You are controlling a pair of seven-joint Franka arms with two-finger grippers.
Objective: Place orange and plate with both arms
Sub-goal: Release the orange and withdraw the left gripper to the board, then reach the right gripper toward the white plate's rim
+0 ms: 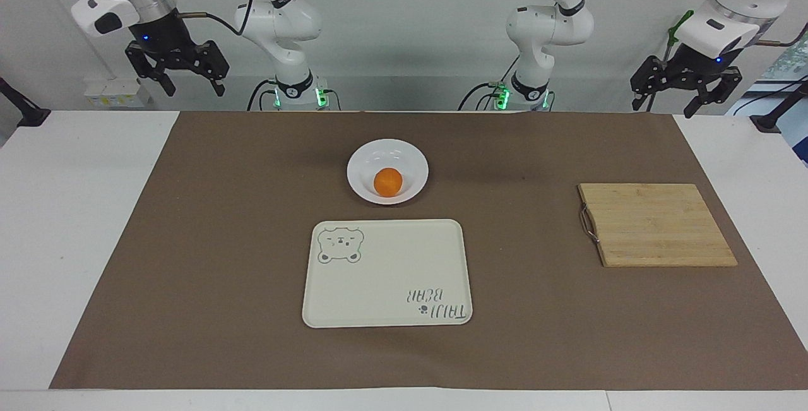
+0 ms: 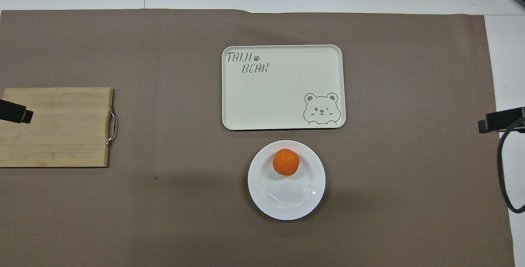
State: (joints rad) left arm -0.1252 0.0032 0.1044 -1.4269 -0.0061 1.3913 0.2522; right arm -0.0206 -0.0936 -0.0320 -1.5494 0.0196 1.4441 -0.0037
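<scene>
The left gripper [image 1: 686,89] hangs high over the left arm's end of the desk [image 1: 63,221], its jaws apart and holding nothing; the right gripper [image 1: 178,70] hangs likewise over the right arm's end, jaws apart and empty. Both are well clear of everything on the brown mat [image 1: 189,272]. The orange [image 1: 387,182] sits in the plate [image 1: 363,168], off centre toward the plate's rim nearest the tray [image 1: 385,275]. The plate rests flat on the mat, between the robots and the tray, with the cutting board [image 1: 656,225] well apart toward the left arm's end.

The likely trouble: a plate lifted by one rim would tilt, and the round orange would roll out. Plate and orange are both round, so neither has a long axis or heading; the plate's hollow faces up
</scene>
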